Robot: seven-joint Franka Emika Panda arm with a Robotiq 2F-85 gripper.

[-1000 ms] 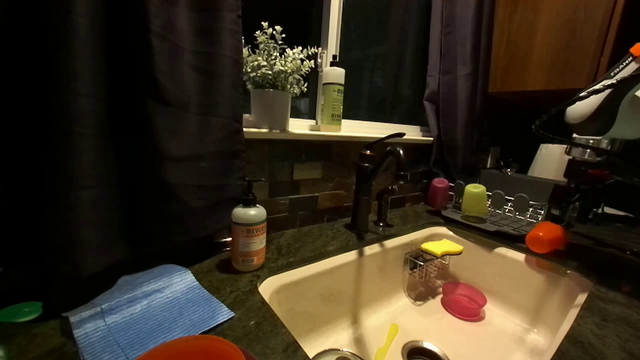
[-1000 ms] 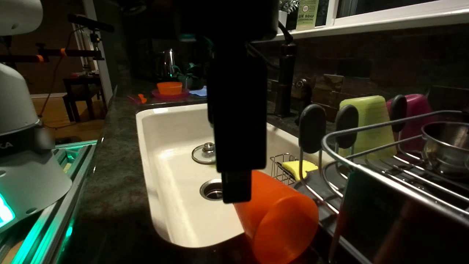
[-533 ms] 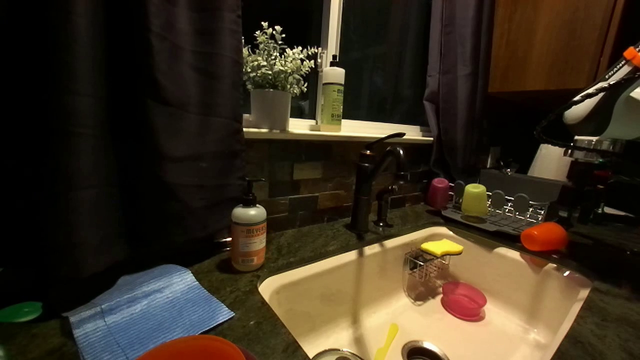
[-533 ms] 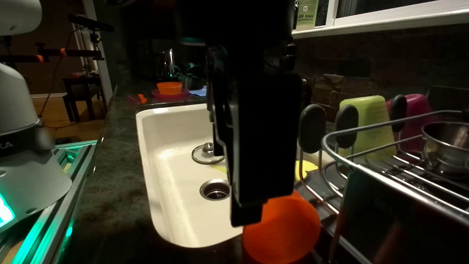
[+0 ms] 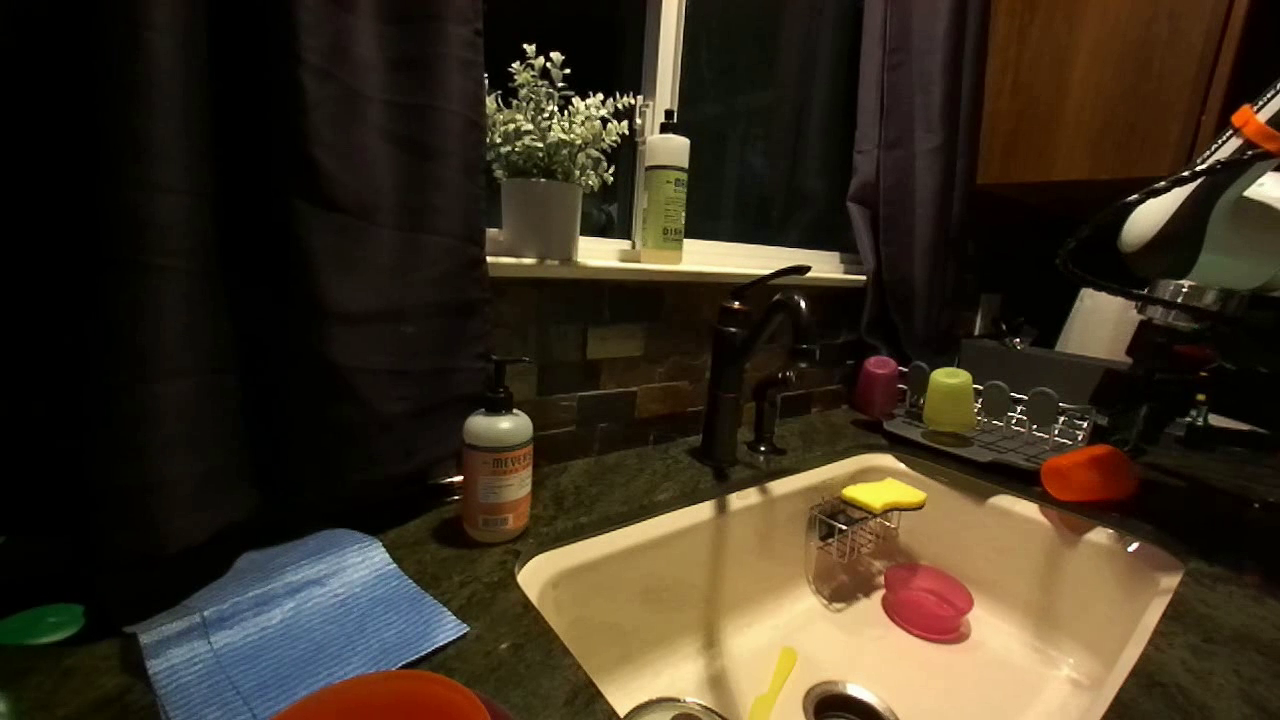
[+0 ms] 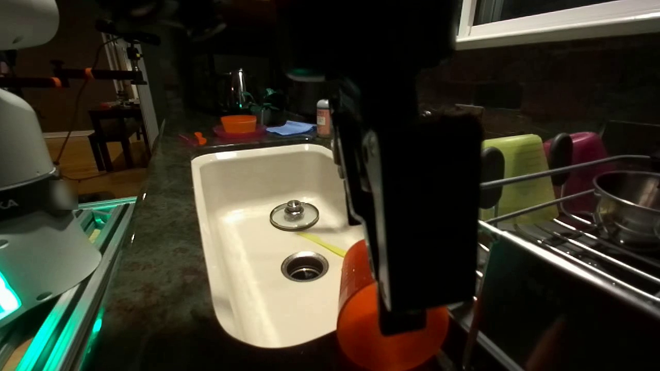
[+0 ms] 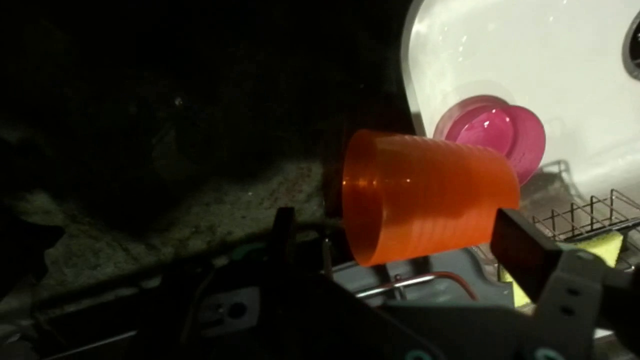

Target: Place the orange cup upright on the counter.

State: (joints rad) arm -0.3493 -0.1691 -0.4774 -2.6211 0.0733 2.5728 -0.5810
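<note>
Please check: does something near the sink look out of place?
Yes: the orange cup lies on its side at the edge of the sink. That looks odd: it seems toppled, while the yellow-green cup in the dish rack stands, though inverted.

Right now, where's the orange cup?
In both exterior views, the orange cup lies on its side right of centre, at the edge of the sink, close to the dish rack.

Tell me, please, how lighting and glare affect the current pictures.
In an exterior view, a curtain blends into blackness and a shadow streaks down the sink; in the wrist view, much of the counter is lost in darkness, the pincer is mostly dark, and glints dot the pink dish.
</note>
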